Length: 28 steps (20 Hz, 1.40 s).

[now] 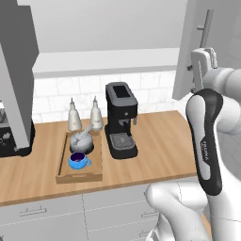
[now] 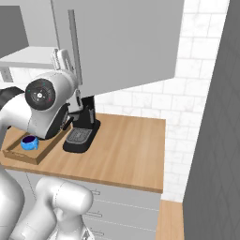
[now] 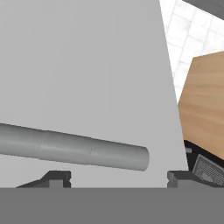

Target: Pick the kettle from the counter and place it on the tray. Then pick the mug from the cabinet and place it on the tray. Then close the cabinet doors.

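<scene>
While your fingers (image 3: 114, 176) stand wide apart and empty, the cabinet door's (image 3: 87, 65) bar handle (image 3: 74, 151) lies just ahead between them, its long axis crossing the gap.

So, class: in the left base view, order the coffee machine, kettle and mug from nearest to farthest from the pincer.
1. Coffee machine, mid-counter, left of and below the pincer, which is raised at the right door's handle.
2. Kettle, farther left, at the tray's back.
3. Mug, in front of the kettle, lowest and farthest.
</scene>
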Available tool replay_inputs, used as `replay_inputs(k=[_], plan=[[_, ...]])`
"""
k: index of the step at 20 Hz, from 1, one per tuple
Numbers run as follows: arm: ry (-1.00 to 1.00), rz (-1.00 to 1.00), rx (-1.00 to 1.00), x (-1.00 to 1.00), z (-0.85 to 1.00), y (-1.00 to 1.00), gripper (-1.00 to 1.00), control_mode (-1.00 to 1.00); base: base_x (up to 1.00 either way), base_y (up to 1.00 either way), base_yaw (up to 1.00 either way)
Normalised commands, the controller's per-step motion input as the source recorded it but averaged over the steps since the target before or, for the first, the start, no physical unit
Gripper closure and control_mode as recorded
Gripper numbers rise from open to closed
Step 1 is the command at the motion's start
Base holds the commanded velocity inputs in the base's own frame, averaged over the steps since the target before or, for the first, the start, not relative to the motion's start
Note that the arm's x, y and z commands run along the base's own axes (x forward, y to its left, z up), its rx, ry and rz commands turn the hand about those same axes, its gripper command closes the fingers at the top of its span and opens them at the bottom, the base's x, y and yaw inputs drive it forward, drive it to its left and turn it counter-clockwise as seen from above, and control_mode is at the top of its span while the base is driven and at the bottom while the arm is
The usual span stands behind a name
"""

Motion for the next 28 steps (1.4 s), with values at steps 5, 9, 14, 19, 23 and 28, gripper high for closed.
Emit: replay_inputs(k=[5, 9, 14, 19, 23, 28], plan=[[0.0, 0.02, 0.0, 0.86, -0.04, 0.38, -1.0, -1.0, 0.0, 0.0, 0.0], [0.0, 0.03, 0.0, 0.93, -0.06, 0.39, -1.0, -1.0, 0.0, 0.0, 0.0], [0.0, 0.02, 0.0, 0.95, -0.12, 0.35, -1.0, -1.0, 0.0, 0.0, 0.0], [0.0, 0.0, -0.03, 0.77, -0.12, 0.22, -1.0, -1.0, 0.0, 0.0, 0.0], [0.0, 0.0, -0.06, 0.48, -0.01, 0.05, -1.0, -1.0, 0.0, 0.0, 0.0], [0.01, 0.0, -0.11, 0.55, 0.0, 0.07, -1.0, -1.0, 0.0, 0.0, 0.0]])
